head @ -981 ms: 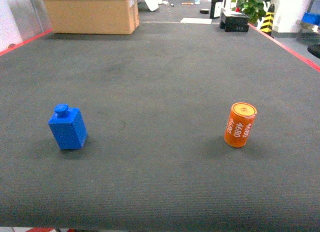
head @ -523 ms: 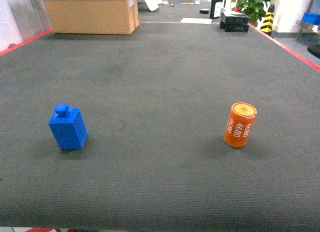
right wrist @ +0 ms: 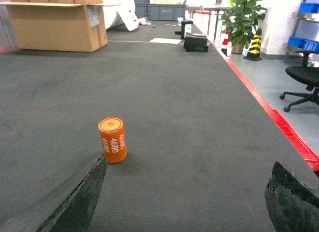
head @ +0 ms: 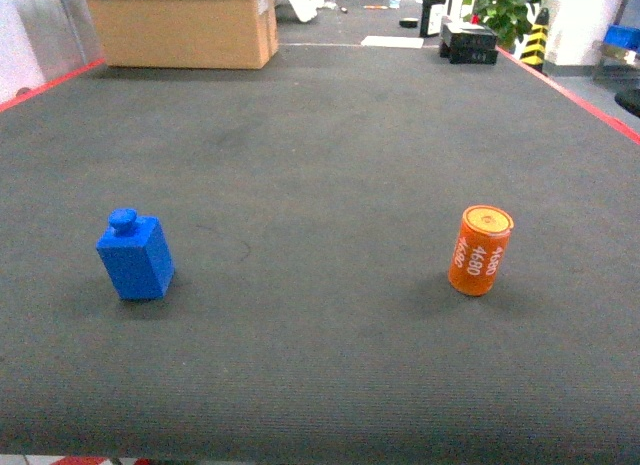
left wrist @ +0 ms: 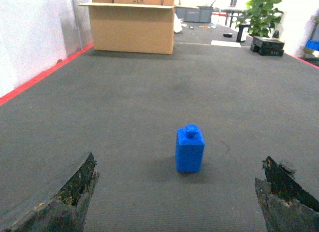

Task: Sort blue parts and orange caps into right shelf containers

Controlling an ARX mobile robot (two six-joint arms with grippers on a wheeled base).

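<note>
On the mat: nothing sorted yet.
Blue part (head: 135, 255) at 9 o'clock, orange cap (head: 480, 250) at 3, both upright; left gripper (left wrist: 174, 197) and right gripper (right wrist: 184, 197) spread, empty; crates unseen.

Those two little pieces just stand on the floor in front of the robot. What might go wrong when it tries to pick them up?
The orange cap stands upright on end; a nudge from a finger of the right gripper could tip it and it may roll. The blue part has a small knob on top, and a slightly off grasp by the left gripper may knock it over. No shelf crates show clearly here, so the drop-off must still be found.
</note>
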